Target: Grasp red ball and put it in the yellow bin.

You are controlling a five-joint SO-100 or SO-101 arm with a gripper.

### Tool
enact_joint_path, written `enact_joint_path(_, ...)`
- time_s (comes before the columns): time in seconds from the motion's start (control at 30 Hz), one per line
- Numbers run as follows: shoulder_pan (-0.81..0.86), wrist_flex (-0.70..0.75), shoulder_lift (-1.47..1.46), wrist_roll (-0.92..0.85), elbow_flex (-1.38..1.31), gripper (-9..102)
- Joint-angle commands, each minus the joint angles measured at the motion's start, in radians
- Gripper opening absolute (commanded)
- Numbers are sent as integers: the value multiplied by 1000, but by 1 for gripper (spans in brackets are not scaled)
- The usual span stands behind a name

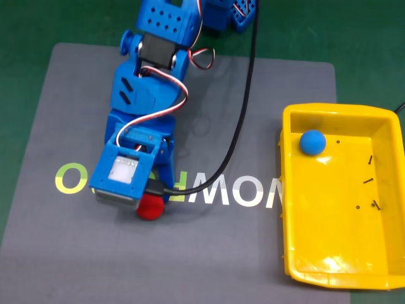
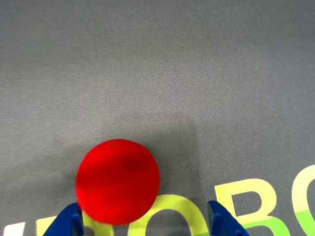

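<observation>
Gripper (image 2: 145, 223) is seen at the bottom edge of the wrist view, fingers spread wide, one red ball (image 2: 118, 181) against the left fingertip. One blue ball (image 1: 312, 142) is counted in the single yellow bin (image 1: 286, 209), right of the fixed view.

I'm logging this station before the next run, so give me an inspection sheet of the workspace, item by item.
Surface: grey mat with pale printed lettering, lying on a green tabletop.
Job's things: small matte red ball on the mat between the gripper's fingertips, off centre toward the left one in the wrist view; glossy yellow rectangular plastic bin at the right of the fixed view.
Clutter: small blue ball inside the bin, with a few tiny dark bits.
Grippers: blue two-finger gripper open around the red ball.
Cables: black cable across the mat; red-and-white servo wires on the arm.
Surroundings: blue perforated part at the top edge of the fixed view and a thin dark cable at its right edge, beyond the mat.
</observation>
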Motion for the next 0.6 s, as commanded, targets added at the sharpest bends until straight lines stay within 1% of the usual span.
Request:
enact_joint_path(0.0, -17, -31, -20, -3, -101, 29)
enact_joint_path(0.3, -35, -31, -129, 0, -196, 28)
enact_joint_path(0.4, -43, -31, -152, 9, -219, 24)
enact_joint_path(0.43, -46, -31, -156, 9, -221, 20)
enact_joint_path(0.53, -54, -31, -163, 28, -230, 2)
enact_joint_path(0.57, -55, -31, -163, 34, -230, 0)
